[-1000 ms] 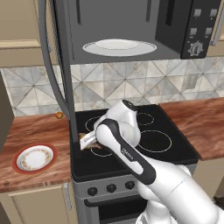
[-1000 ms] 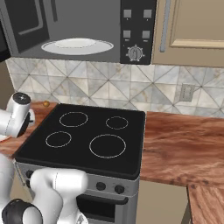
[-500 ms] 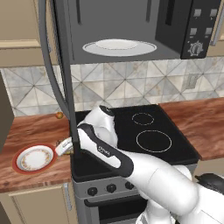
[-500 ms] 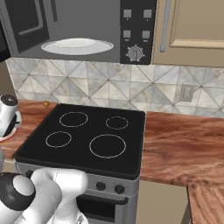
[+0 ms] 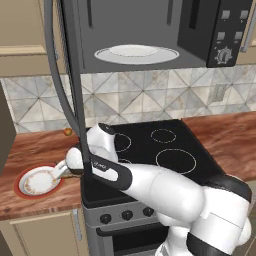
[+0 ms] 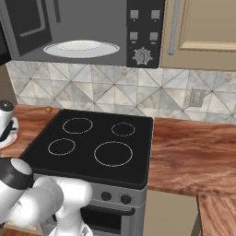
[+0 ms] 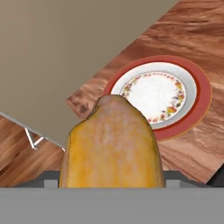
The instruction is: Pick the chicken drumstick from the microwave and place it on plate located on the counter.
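The chicken drumstick (image 7: 111, 144), golden and lumpy, rises large at the bottom of the hand view and hides the fingers that hold it. Beyond it lies the plate (image 7: 203, 94), with a red rim, white centre and patterned ring. In the left base view my gripper (image 5: 59, 171) hangs just above the right edge of the plate (image 5: 22, 181) on the counter (image 5: 35, 150), shut on the drumstick. The microwave (image 5: 150, 30) stands open above the stove, its door (image 5: 75, 75) swung out to the left.
A plain white glassy disc (image 5: 136, 54) lies inside the microwave. The black stove top (image 5: 160, 150) sits right of the plate. A tiny orange ball (image 5: 67, 132) rests by the backsplash. The counter's front edge and beige cabinet (image 7: 65, 52) are just beside the plate.
My arm has swung left from over the stove's left side to above the plate, carrying the drumstick along. The plate has not moved.
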Available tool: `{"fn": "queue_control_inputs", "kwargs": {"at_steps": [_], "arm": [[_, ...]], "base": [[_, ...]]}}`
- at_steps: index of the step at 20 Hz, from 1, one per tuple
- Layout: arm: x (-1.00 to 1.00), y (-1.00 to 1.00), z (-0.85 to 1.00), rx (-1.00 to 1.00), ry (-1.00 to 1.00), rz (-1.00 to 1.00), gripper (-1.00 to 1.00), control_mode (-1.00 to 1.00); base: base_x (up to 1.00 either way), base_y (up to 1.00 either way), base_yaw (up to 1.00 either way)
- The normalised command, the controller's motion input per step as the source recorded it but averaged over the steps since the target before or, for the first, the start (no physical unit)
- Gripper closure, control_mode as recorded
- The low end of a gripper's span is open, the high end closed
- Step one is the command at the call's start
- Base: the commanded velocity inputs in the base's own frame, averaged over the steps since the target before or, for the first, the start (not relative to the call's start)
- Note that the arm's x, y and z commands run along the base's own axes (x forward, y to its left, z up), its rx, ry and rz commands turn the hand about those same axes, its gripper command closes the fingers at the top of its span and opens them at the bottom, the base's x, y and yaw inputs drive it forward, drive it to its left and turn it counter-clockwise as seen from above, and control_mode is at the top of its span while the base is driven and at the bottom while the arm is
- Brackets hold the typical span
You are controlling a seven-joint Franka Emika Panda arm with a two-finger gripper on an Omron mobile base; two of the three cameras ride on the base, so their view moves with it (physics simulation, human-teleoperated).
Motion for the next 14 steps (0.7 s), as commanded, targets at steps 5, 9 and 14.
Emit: {"fn": "queue_control_inputs", "kwargs": {"at_steps": [5,9,14], "arm": [[0.2,0.44,-0.3,-0.03,0.0,0.0,1.0,-1.0],[0.27,0.28,-0.19,0.0,0.0,0.0,1.0,-1.0],[0.37,0.13,-0.2,0.0,0.0,0.0,1.0,-1.0]], "base": [[0.0,0.0,0.0],[0.0,0.0,0.0],[0.0,0.0,0.0]]}}
